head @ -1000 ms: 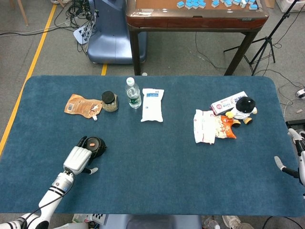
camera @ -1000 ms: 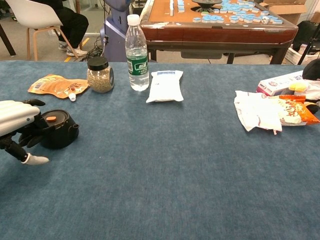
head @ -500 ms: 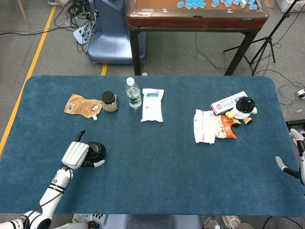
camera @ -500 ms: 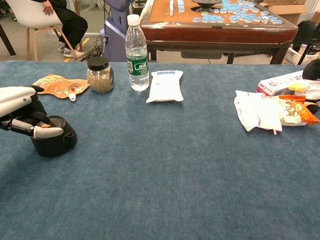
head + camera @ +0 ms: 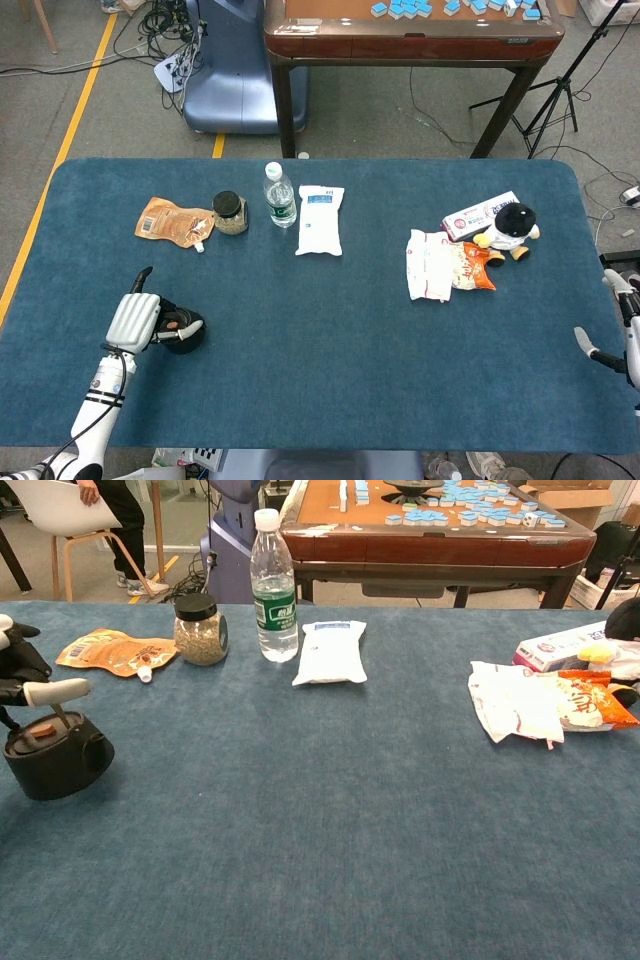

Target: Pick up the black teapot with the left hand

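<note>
Tabletop [image 5: 330, 330]: We see a big blue tabletop that carries all the things.
White bag [image 5: 320, 219]: We see a flat white bag near the far edge, just right of the bottle.
Snack bags [image 5: 445, 266]: We see a white bag and an orange bag lying together on the right side.
Box [image 5: 480, 213]: We see a long white box behind the snack bags, with a small black and white toy [image 5: 512, 228] touching it.
Orange pouch [image 5: 173, 221]: We see a flat orange pouch on the far left, just beside the jar.
Bottle [image 5: 272, 588]: We see a clear water bottle standing up straight, between the jar and the white bag.
Jar [image 5: 199, 630]: We see a small jar with a black lid, full of pale bits.
Left hand [image 5: 137, 318]: Our left hand is at the near left of the tabletop. Its fingers [image 5: 55, 691] wrap around the thin handle of the teapot.
Teapot [image 5: 45, 757]: The black teapot is at the near left edge, right under our left hand. We cannot tell if it touches the tabletop.
Right hand [image 5: 615, 325]: Our right hand is at the right edge of the tabletop. Only a bit of it shows. It holds nothing, and its fingers are apart.
</note>
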Available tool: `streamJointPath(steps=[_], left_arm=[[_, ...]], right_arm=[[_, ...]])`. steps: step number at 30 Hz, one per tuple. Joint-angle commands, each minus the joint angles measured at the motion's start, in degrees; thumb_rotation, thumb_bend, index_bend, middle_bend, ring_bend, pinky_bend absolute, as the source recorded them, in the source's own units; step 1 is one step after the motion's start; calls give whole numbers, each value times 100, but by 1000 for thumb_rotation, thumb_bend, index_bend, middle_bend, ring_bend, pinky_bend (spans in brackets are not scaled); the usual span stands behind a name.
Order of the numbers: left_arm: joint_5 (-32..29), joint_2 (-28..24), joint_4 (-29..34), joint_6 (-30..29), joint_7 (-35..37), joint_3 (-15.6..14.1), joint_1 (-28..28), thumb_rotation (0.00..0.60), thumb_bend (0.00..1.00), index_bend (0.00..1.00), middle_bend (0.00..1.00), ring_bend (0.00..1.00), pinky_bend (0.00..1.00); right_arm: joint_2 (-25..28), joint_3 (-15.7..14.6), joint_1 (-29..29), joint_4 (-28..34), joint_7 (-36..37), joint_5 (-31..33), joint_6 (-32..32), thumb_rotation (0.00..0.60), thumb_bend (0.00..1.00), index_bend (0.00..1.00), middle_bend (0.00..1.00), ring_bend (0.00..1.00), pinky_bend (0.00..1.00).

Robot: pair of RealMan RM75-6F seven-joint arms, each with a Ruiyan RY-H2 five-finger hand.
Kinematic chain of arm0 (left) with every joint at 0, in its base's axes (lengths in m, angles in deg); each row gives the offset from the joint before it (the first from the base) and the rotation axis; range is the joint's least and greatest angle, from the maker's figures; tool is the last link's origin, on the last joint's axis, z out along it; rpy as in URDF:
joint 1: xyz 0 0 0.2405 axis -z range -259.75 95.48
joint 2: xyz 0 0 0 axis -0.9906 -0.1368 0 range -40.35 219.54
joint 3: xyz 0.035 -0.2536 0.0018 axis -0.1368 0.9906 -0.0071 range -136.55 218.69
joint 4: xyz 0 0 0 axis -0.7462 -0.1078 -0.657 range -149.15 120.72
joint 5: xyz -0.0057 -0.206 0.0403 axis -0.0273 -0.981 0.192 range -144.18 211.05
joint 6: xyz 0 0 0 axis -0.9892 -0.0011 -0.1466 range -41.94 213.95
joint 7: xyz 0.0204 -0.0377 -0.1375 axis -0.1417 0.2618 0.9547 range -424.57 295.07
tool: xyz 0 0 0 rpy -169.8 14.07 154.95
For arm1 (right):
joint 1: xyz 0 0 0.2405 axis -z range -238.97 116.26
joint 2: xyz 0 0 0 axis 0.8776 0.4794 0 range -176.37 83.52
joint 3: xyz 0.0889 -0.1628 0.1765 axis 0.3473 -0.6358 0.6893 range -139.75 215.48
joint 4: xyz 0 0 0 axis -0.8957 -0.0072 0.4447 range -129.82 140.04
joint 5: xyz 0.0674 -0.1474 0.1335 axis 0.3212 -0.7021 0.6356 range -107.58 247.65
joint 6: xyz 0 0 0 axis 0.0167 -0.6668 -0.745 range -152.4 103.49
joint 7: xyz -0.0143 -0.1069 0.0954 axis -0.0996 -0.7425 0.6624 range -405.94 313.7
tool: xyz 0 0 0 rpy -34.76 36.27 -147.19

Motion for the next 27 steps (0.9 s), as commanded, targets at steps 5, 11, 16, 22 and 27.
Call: streamJointPath(steps=[5, 11, 16, 22, 27], left_arm=[[6, -54, 29, -240, 83, 104, -104, 390, 211, 1000, 1000, 928, 0], [1, -37, 2, -357, 139, 176, -145, 424, 239, 1000, 1000, 932, 36], [119, -75, -42, -360, 75, 149, -121, 497, 250, 1000, 1000, 932, 119], [195, -103, -51, -338, 75, 130, -99, 520, 254, 1000, 1000, 932, 215], [254, -122, -87, -330, -13, 109, -78, 538, 254, 1000, 1000, 932, 248]], right_arm=[[-5, 0, -8, 21, -32, -9, -1, 600, 280, 89, 220, 112, 170], [-5, 0, -3, 49, -64, 0, 6, 600, 280, 89, 220, 112, 170], [1, 3, -6, 69, -81, 3, 5, 600, 279, 89, 220, 110, 170], [2, -5, -7, 72, -99, 14, -16, 600, 280, 89, 220, 107, 170], [0, -6, -7, 62, -93, 26, -28, 600, 280, 89, 220, 107, 170]])
